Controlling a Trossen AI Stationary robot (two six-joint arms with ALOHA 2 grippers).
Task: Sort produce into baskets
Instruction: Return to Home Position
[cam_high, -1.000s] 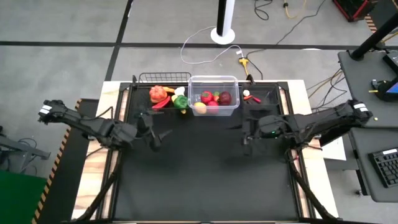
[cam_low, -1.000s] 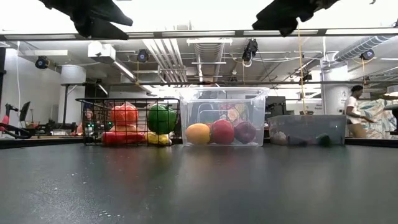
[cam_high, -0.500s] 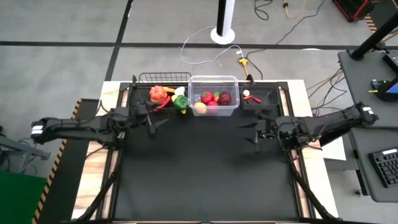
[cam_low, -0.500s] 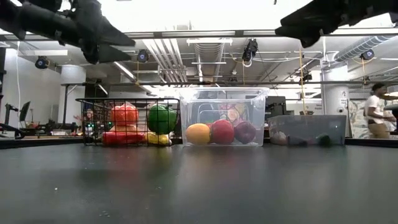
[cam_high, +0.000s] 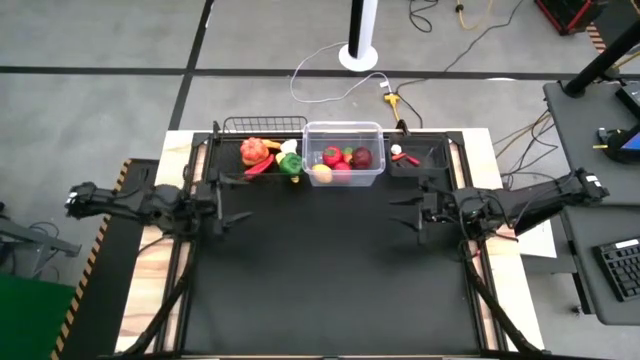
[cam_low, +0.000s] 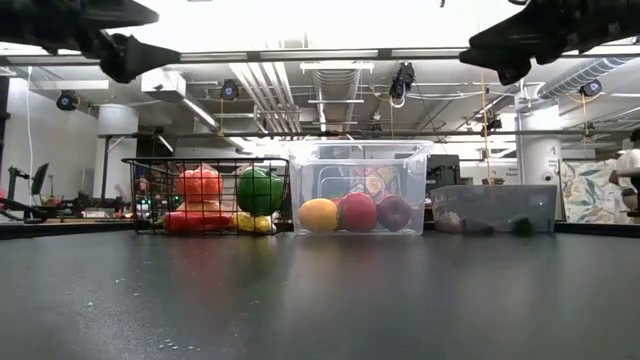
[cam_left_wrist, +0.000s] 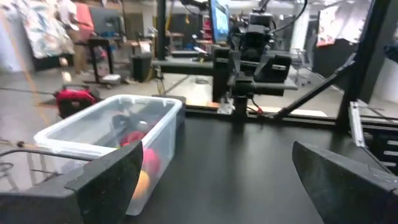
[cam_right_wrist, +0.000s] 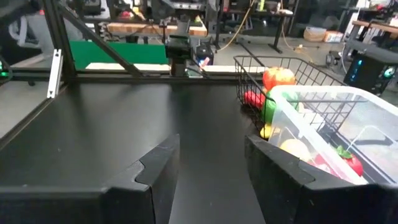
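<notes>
The left tool and right tool hang raised over the black counter. Both have their fingers spread and hold nothing. Past the left tool stands the black wire basket, holding red, orange and green produce. The clear bin beside it holds fruit. The dark tray lies just past the right tool.

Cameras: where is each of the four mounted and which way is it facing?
High: above the table, looking straight down; shows left tool and right tool, both open.
Low: at table-top height, facing the wire basket, clear bin and dark tray; arms enter at top.
Left wrist: on the left arm, facing the clear bin past its own fingers.
Right wrist: on the right arm, facing wire basket and clear bin past its fingers.
Shared: all four show the clear bin.
</notes>
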